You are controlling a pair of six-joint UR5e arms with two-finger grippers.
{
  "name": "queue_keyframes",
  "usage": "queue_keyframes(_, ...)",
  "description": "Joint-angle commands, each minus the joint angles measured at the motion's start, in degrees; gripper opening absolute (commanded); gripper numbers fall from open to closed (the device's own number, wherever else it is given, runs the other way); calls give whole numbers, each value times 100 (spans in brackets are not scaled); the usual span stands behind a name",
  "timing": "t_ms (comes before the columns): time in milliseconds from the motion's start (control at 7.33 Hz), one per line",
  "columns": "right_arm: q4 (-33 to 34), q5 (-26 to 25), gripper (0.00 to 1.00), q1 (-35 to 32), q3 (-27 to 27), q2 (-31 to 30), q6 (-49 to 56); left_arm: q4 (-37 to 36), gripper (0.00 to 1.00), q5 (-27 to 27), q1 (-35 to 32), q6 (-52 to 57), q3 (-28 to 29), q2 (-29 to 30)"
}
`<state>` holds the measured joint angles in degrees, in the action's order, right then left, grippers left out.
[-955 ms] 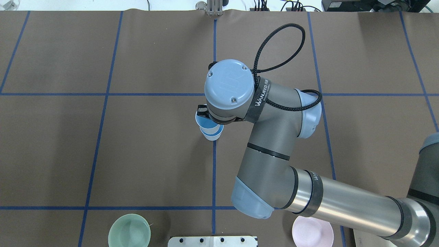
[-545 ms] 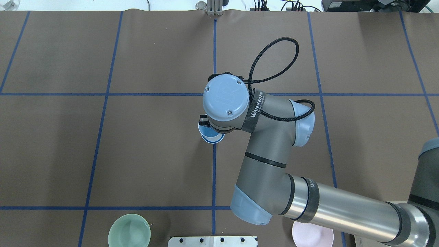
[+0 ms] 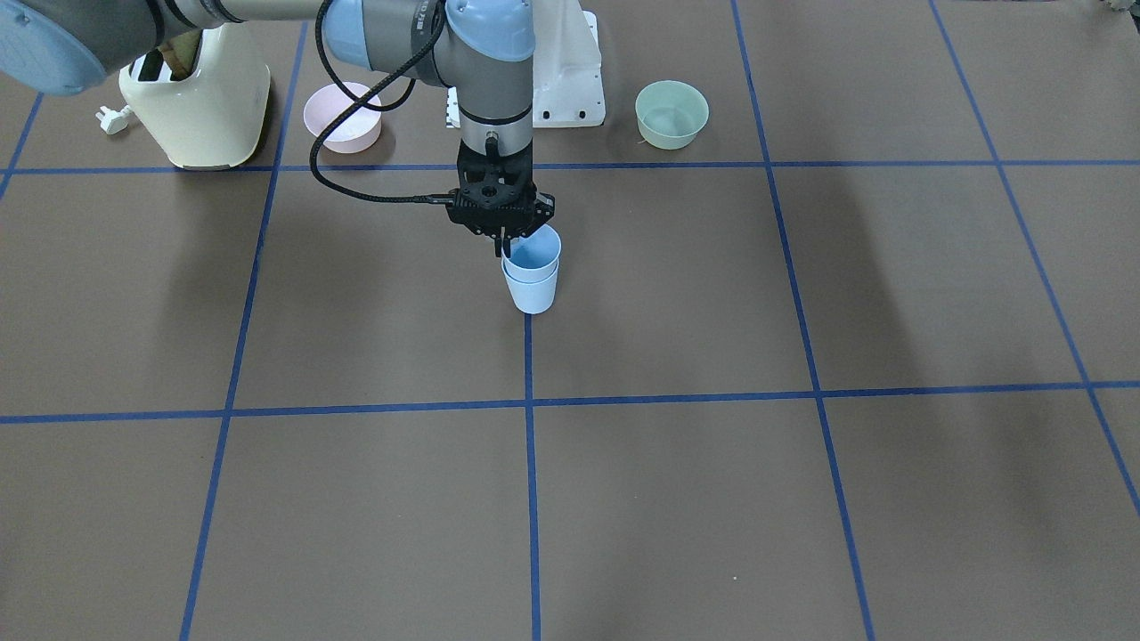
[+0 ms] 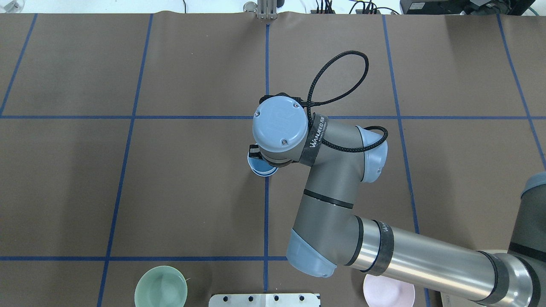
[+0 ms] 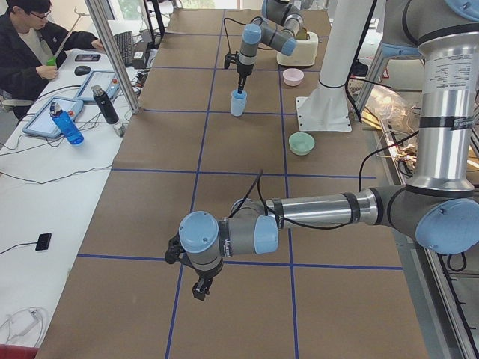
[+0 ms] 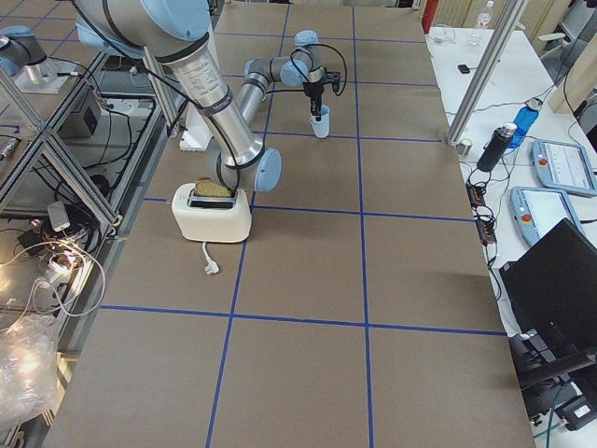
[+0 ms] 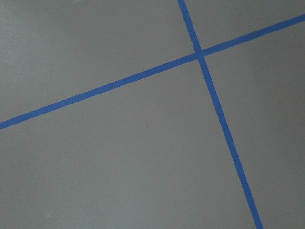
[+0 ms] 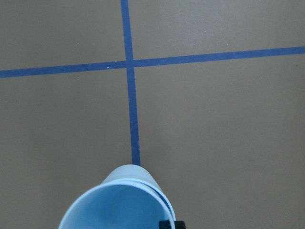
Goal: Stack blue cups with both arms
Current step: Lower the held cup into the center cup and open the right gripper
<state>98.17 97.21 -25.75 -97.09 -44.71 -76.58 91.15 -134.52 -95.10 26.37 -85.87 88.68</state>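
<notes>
Fingers of the right gripper [image 3: 507, 243] pinch the upper blue cup [image 3: 538, 253], nested in the lower blue cup [image 3: 533, 296]; the left gripper [image 5: 199, 290] is empty.

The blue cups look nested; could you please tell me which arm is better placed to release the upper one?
The right: its fingers grip the upper cup, seated in the lower cup. The left gripper hangs over bare table, far away.

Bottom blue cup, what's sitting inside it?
The second blue cup is nested in it, with the right gripper pinching its rim. The bottom cup has its inside covered.
</notes>
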Motion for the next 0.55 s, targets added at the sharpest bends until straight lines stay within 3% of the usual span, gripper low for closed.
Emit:
queue_keyframes(0, -219, -61, 99, -9, 32, -38, 11, 8, 99, -4, 0, 0, 0, 0)
queue_keyframes(136, -210, -105, 100, -36, -3, -20, 29, 0, 99, -4, 0, 0, 9, 0)
queue_keyframes(409, -210, 435, 100, -490, -56, -11, 177, -1, 99, -4, 0, 0, -26, 0)
